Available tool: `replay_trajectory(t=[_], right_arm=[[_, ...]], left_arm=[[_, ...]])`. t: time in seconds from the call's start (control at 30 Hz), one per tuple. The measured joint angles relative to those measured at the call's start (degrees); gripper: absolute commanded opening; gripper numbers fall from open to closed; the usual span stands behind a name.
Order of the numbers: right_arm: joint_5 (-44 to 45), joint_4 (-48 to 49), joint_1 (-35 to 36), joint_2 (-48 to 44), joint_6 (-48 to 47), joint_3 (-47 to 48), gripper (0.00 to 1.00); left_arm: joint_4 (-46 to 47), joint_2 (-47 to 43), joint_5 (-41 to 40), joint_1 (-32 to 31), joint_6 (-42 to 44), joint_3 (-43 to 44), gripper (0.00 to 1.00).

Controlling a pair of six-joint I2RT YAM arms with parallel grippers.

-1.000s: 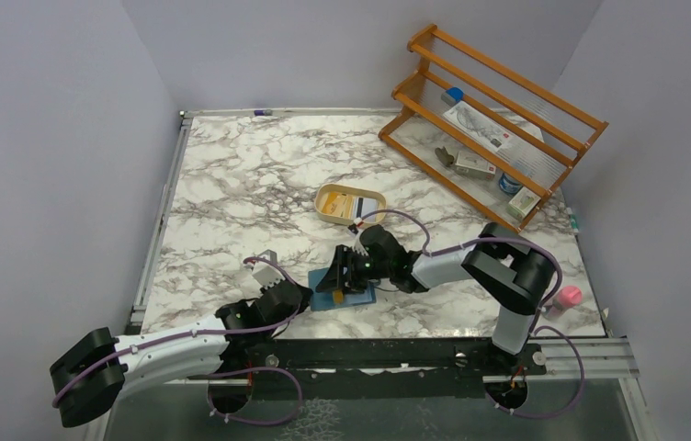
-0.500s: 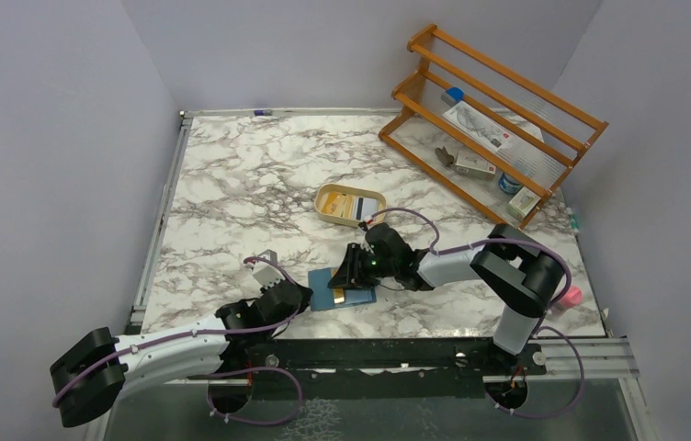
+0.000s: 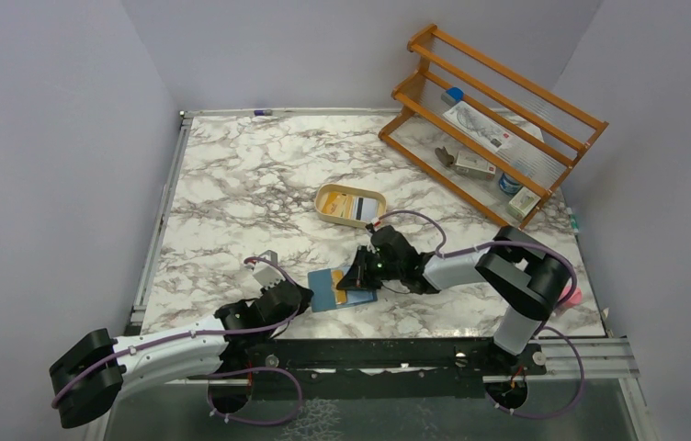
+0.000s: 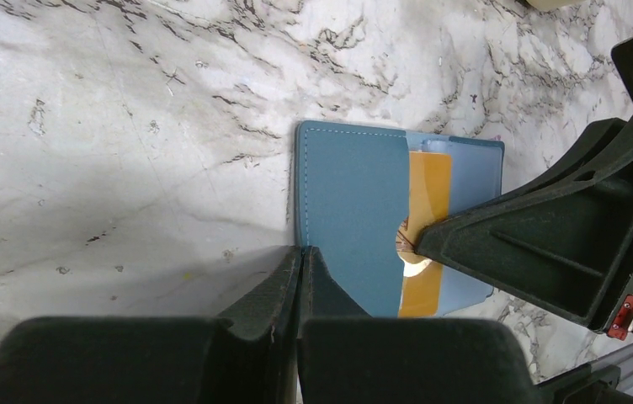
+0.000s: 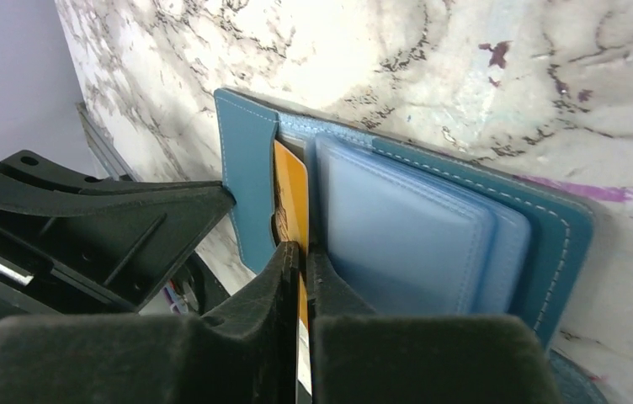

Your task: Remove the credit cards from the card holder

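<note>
From above, the card holder [image 3: 325,291] lies open on the marbled surface [image 3: 232,184] near its front edge, between the two arms. The left gripper [image 3: 302,293] sits at its left edge and the right gripper [image 3: 350,278] comes down onto it from the right. A tan dish [image 3: 325,196] with other cards in it stands well apart, farther back. In the left wrist view, the left gripper is clenched on nothing, its tips touching the holder's near edge; whether it presses the holder down I cannot tell. An orange credit card [image 4: 428,189] shows from under the teal flap, with the right gripper's tip on it. In the right wrist view, the right gripper is grasping that card by its exposed end, with the pale blue pockets [image 5: 406,227] just beside it. The card looks thin, stiff, light and slick, so a pinch across its flat faces at the free end seems the only good hold. The soft, light holder will likely drag along unless it is pinned.
</note>
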Motion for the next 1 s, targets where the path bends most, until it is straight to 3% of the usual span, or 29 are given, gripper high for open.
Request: replay_trajectory(t=[0.43,0.8,1.0], right_arm=[[1.07,0.00,-1.22,-4.57,0.33,-4.52,0.01],[7.21,-15.74,-5.90,-20.74,-4.28,-7.23,0.01],[8.70,-23.34,-11.69,-22.18,-9.14,-0.42,0.00]], left_arm=[[-0.87,-0.90,0.44,0.00,0.00,0.00,0.00],[-2.45,-2.29,0.55,0.02,0.24,0.00,0.00],[-4.44,-2.93,0.37,0.00,1.20,0.72,0.00]])
